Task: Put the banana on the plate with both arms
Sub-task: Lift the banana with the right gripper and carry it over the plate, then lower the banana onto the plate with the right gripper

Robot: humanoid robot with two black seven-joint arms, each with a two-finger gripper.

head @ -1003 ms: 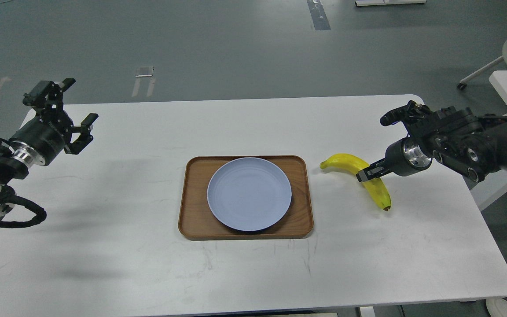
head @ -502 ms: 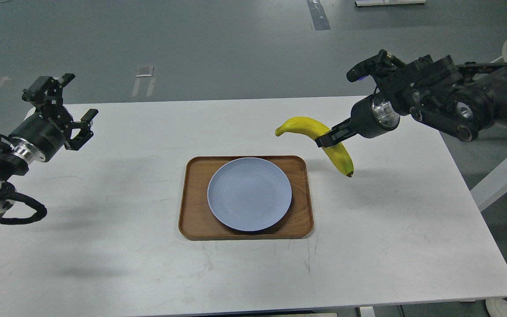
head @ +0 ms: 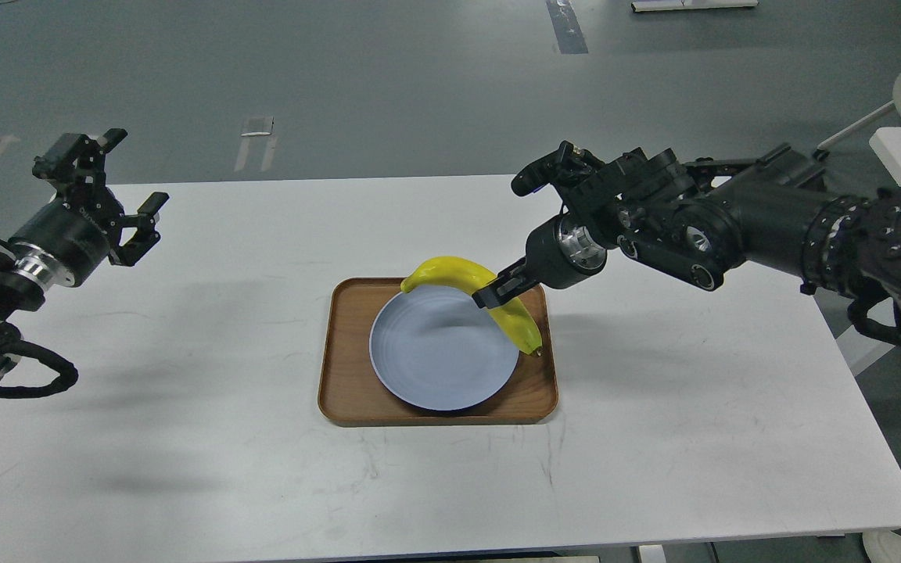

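Right hand [head: 495, 295] clamped on the curved bright yellow banana [head: 466, 291] at mid-length, fruit held above the far right rim of the round pale blue plate [head: 435, 360] on the brown wooden tray [head: 341, 391]. Long axis runs far-left to near-right; dark tip overhangs tray. Plate centre lies near-left of hand. Left hand [head: 110, 199] gaping, empty, well apart over white worktop [head: 654, 438]

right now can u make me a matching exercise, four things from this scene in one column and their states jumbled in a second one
Things:
1. banana
2. plate
3. left pincer
4. wooden tray

States:
A. lies flat on the white table
B. open, holding nothing, off at the table's left
C. gripped by the right pincer, above the tray's far right part
D. rests on the tray, nothing lying on it

Pairs: 1-C, 2-D, 3-B, 4-A
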